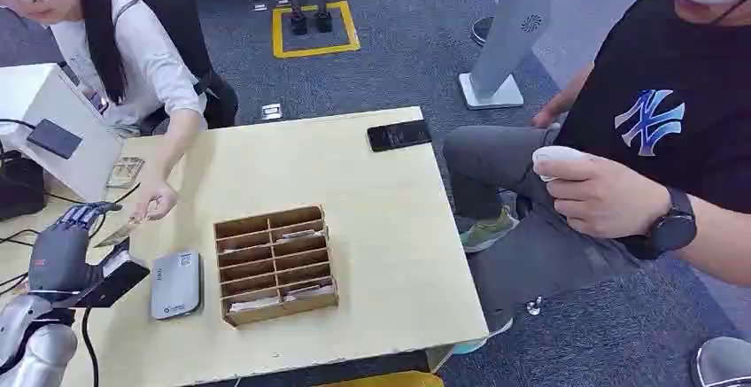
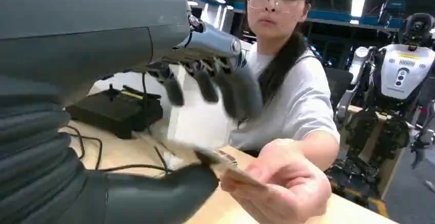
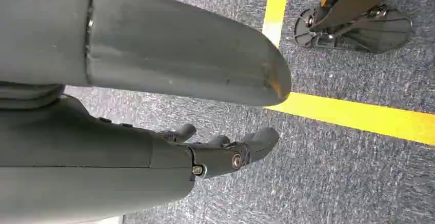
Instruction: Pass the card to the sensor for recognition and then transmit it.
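The card (image 1: 120, 232) is hard to read: in the head view it is a thin pale sliver, and in the left wrist view it is blurred, half covered by the person's hand (image 1: 155, 201) pinching its far end. Its near end lies between the thumb and the darker fingers (image 2: 225, 88) of the left hand (image 1: 71, 245), but whether those fingers are actually clamped on it or only spread around it cannot be made out. That hand is raised over the tabletop (image 1: 372, 228) just left of the card reader (image 1: 174, 283), palm turned toward the person, fingers reaching up and away from the robot.

The right hand (image 3: 225, 152) hangs low above grey carpet with a yellow line (image 3: 359, 119), fingers loosely curled and apart, holding nothing.

Right of the card reader stands a wooden divided box (image 1: 276, 265); several of its slots hold cards standing on edge, though their faces are too small to tell. Far beyond the box, near the tabletop's far edge, lies a black phone (image 1: 398, 135). A second person (image 1: 638, 166) sits off the tabletop's right side, cut off by the frame.
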Motion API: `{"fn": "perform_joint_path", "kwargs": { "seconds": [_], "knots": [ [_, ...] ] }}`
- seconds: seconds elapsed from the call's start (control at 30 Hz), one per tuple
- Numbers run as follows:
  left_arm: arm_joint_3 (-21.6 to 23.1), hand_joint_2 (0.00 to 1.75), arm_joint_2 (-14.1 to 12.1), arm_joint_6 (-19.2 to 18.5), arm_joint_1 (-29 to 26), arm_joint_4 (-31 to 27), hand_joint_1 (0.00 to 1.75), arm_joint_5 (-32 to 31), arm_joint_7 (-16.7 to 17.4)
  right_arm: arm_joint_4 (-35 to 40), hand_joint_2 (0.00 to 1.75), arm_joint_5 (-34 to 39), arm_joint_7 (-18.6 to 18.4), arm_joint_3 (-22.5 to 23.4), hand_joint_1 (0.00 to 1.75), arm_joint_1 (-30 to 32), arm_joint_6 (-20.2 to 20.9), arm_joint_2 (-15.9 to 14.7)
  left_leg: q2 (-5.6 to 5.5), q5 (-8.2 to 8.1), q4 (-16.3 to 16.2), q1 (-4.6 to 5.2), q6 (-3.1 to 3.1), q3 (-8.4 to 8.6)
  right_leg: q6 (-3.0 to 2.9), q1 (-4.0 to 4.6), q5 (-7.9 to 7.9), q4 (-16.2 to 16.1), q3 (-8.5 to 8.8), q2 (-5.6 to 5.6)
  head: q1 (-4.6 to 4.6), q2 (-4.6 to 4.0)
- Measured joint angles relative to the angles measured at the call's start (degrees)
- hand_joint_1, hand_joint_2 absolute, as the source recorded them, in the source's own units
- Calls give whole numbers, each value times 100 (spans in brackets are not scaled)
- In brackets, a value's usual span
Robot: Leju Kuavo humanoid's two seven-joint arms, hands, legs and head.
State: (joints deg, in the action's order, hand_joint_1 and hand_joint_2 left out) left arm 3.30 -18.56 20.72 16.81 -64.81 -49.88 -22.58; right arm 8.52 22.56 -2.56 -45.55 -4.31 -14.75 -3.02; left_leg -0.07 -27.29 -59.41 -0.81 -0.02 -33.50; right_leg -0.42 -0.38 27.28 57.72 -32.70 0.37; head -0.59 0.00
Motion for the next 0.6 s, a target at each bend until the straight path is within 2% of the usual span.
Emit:
{"fn": "perform_joint_path", "kwargs": {
  "seconds": [0.27,0.6],
  "knots": [
    [-2,175,-2,-105,1,0,175,169,-7,0,0,70,0,-15,0,1,-6,0,0,0,0,0,0,0,0,0,0,0,0,1,-2,0],
    [-4,175,-2,-20,-9,-28,175,166,-39,0,0,94,7,-55,0,-1,-9,0,-1,0,0,0,0,0,0,0,0,0,0,0,0,0]
  ]
}}
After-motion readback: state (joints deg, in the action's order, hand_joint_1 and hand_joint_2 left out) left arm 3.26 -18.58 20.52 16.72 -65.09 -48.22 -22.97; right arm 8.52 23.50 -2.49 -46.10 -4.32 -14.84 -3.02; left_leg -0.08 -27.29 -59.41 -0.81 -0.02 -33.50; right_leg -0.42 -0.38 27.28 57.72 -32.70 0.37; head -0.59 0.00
